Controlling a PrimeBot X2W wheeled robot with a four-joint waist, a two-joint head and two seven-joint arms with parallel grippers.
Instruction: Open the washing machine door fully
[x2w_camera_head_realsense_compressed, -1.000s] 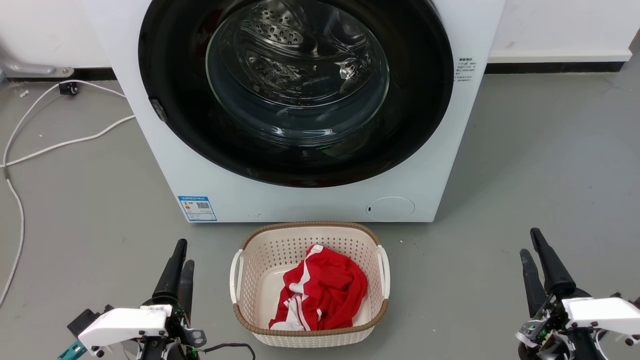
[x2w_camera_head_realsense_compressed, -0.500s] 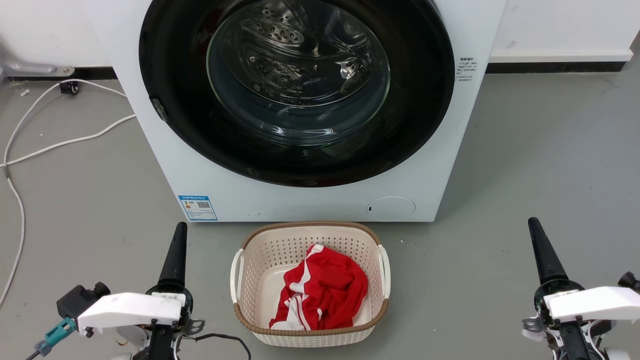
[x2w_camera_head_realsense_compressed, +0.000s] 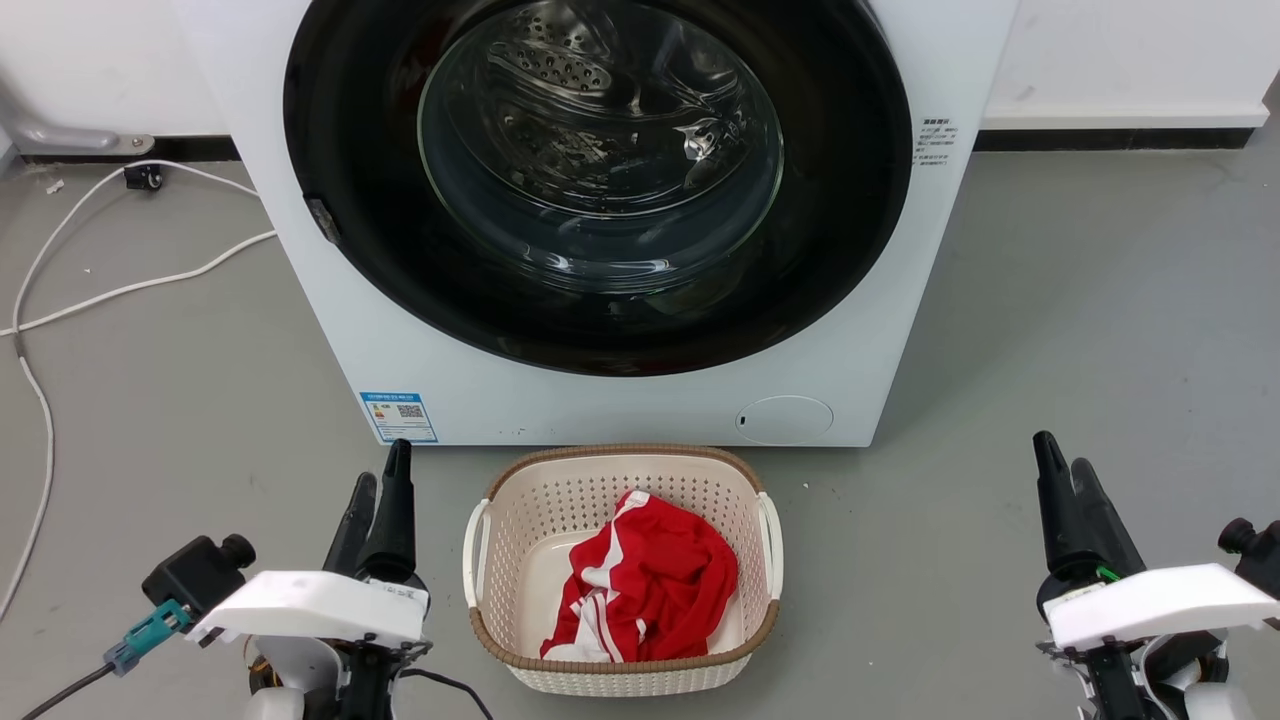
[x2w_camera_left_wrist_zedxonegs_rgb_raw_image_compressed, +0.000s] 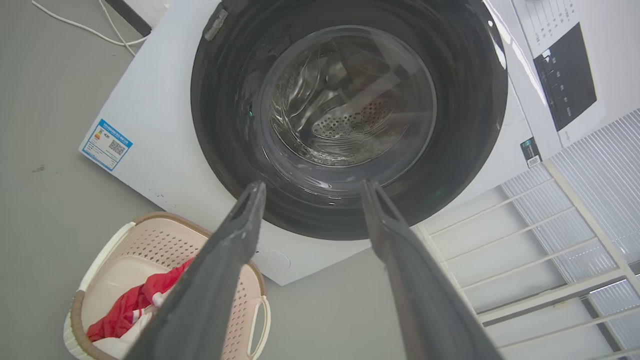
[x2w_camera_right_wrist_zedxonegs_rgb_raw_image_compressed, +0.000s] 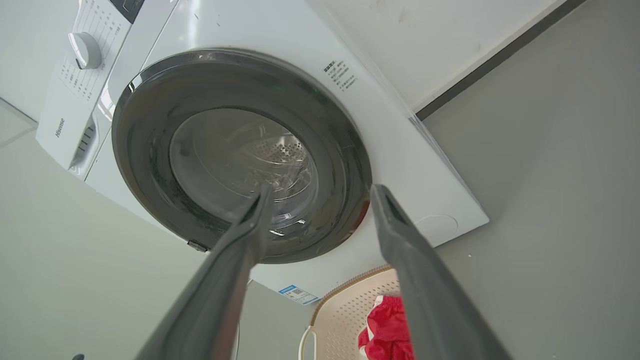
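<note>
Judging risks: washing machine front carries the washing machine door, shut flush, glossy black with bulging clear glass; the slick rim may shed a fingertip. Just before the machine, laundry basket may foul a low arm sweep. Also before the machine: left gripper and right gripper, fingers parted, empty.

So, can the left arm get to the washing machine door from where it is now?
Probably yes. The left gripper, fingers open, hangs low beside the laundry basket, and nothing stands between it and the closed washing machine door.
</note>
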